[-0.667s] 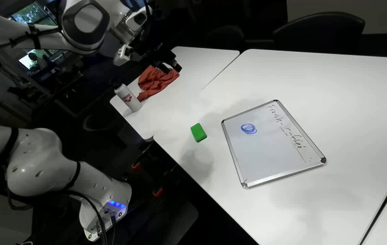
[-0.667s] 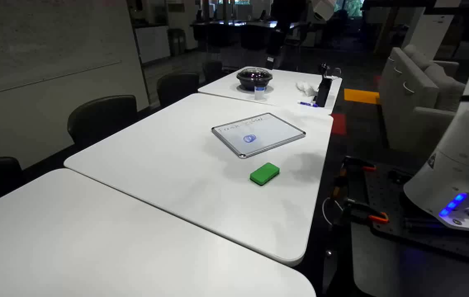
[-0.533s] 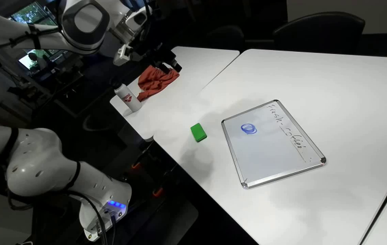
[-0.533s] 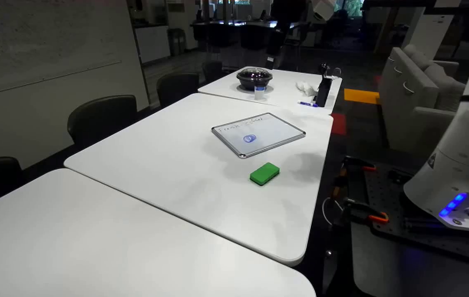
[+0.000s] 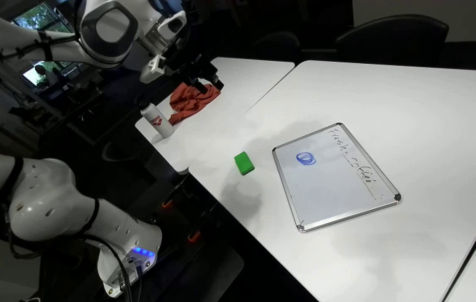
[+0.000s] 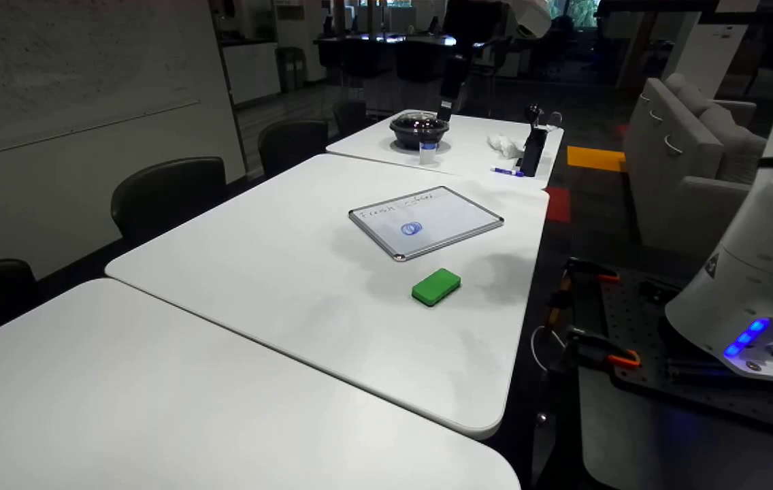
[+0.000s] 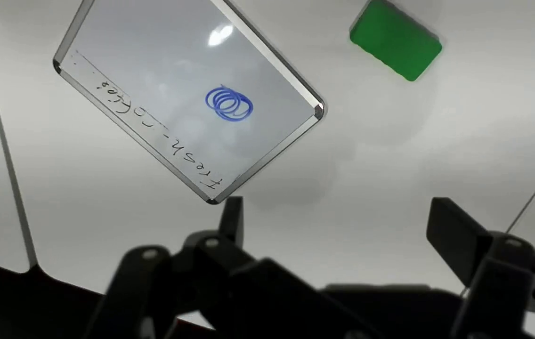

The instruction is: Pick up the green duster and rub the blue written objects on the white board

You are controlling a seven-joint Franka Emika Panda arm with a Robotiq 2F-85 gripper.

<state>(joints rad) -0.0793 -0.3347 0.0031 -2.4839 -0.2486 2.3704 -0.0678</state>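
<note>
Beginning of the reach, as I judge it. In both exterior views the arm (image 5: 110, 31) and its gripper (image 5: 210, 87) have shifted slightly in the last half second; the green duster (image 7: 394, 41), the whiteboard (image 7: 173, 61) and the blue scribble (image 7: 229, 103) lie unmoved. Consequence for the task: the duster is not yet picked up and the scribble is intact, so this motion most likely starts the approach. In the wrist view the fingers (image 7: 458, 240) stand widely spread, facing each other along a 9-to-3 o'clock line and pinching nothing. With the middle of their gap as centre of the dial, the duster lies flat on the table (image 7: 376, 141) near 1 o'clock, well beyond the fingertips and not touching them. Its long side runs roughly from 10 to 4 o'clock, so the wrist may need to turn for a pinch across the narrow width. On the same dial the scribble sits between 10 and 11 o'clock, with black lettering (image 7: 146, 125) near it that a broad wipe could smear. In an exterior view I see the gripper in front of a red cloth (image 5: 192, 102), the duster at about 5 o'clock from it; how high the fingertips stand above the table I cannot tell.
</note>
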